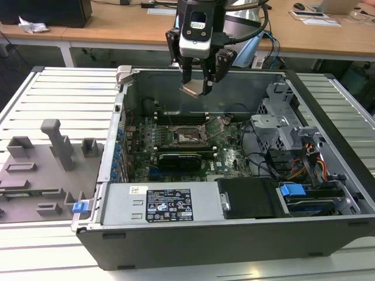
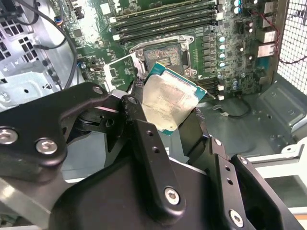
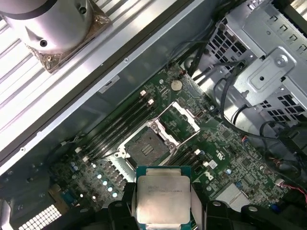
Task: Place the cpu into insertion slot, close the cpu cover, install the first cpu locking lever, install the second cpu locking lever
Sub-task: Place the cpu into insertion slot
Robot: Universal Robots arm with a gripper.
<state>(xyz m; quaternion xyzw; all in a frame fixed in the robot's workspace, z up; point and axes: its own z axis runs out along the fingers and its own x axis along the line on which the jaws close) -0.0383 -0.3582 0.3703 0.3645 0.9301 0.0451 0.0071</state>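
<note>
Pinching the cpu (image 3: 163, 199) by two opposite edges, the jaws of the gripper (image 1: 196, 84) hold it with its dull metal top facing the cameras in both wrist views; the chip hangs above the open computer case (image 1: 234, 234), well apart from the green circuit board (image 1: 228, 155); the insertion slot (image 3: 146, 146) lies bare, its dark centre exposed; the cpu cover (image 3: 180, 116) stands swung open just beside it; long black memory slots (image 3: 120, 122) run alongside the socket.
</note>
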